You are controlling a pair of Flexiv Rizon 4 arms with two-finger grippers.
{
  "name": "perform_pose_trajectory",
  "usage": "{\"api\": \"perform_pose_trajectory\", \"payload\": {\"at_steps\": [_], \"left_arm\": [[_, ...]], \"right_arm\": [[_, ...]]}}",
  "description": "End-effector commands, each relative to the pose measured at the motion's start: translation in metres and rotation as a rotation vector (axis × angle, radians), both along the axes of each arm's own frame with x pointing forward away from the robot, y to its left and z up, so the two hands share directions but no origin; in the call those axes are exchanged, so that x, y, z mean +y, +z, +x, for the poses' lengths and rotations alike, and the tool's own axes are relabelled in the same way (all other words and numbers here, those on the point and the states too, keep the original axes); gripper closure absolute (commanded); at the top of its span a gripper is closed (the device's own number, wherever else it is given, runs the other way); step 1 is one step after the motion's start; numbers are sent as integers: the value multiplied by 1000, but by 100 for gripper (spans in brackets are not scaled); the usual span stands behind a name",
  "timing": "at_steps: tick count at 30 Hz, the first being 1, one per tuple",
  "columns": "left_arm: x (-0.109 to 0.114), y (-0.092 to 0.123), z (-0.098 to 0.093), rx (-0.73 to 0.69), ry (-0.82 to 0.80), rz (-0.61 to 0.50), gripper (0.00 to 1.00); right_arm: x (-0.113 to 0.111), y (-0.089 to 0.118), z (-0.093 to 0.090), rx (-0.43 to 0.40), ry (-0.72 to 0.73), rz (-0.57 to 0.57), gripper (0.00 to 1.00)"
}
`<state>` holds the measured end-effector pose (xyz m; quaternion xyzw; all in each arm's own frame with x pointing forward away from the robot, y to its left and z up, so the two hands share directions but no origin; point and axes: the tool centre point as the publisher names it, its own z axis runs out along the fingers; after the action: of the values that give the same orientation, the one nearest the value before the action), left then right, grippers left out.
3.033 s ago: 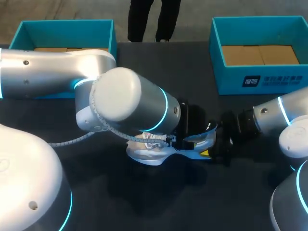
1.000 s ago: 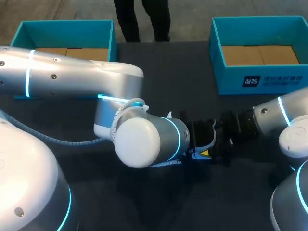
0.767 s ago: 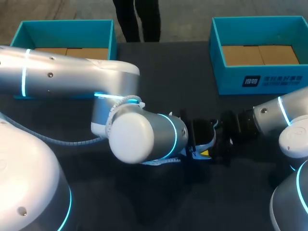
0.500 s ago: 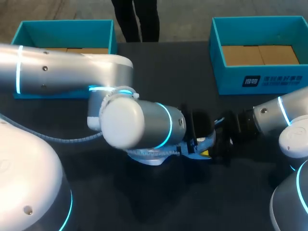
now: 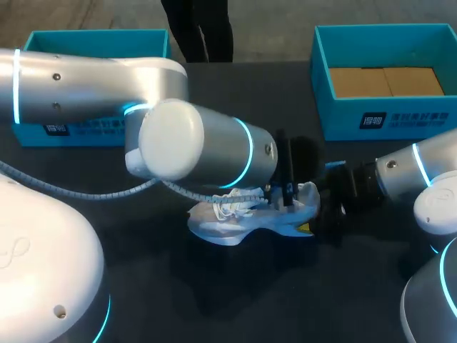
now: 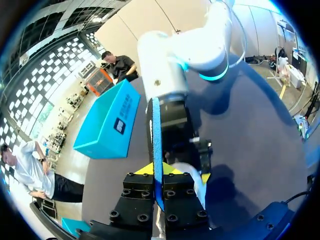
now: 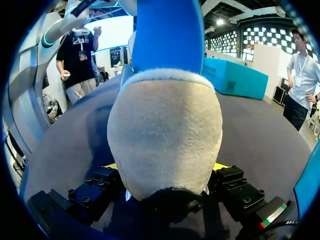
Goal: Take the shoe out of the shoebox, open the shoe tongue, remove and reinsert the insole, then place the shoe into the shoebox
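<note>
A white shoe point(image 5: 239, 218) lies on its sole on the dark table, heel toward my right arm. My right gripper point(image 5: 318, 214) has a finger on each side of the heel; in the right wrist view the pale heel point(image 7: 165, 130) fills the gap between the yellow tips of that gripper point(image 7: 165, 172). The blue insole point(image 7: 167, 40) stands up out of the shoe above the heel. My left gripper point(image 6: 157, 172) is shut on the insole point(image 6: 156, 140), seen edge-on as a thin blue strip. From above, the left gripper point(image 5: 285, 191) sits over the heel opening.
A teal shoebox point(image 5: 325, 71) with a brown floor stands at the back right. A second teal box point(image 5: 36, 43) stands at the back left, partly behind my left arm. Dark table surface lies open in front of the shoe.
My left arm's wrist has swung up and back, uncovering the shoe's front and laces. Its gripper has shut on the insole at the heel. The right arm has not moved.
</note>
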<state>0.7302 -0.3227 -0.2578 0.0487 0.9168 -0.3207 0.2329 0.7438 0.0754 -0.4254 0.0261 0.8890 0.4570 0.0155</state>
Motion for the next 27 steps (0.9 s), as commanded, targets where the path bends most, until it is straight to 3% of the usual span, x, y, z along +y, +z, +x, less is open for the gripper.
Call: {"api": "perform_pose_trajectory", "payload": {"at_steps": [1,18,27], "left_arm": [[-4,19,3,57,-61,8,100],[-27,59,18,285,-320,64,100],[-32,81,30,448,-499,-52,100]], "right_arm": [[2,-1,0,1,-1,-6,100],[2,-1,0,1,-1,-6,100],[2,-1,0,1,-1,-6,100]]}}
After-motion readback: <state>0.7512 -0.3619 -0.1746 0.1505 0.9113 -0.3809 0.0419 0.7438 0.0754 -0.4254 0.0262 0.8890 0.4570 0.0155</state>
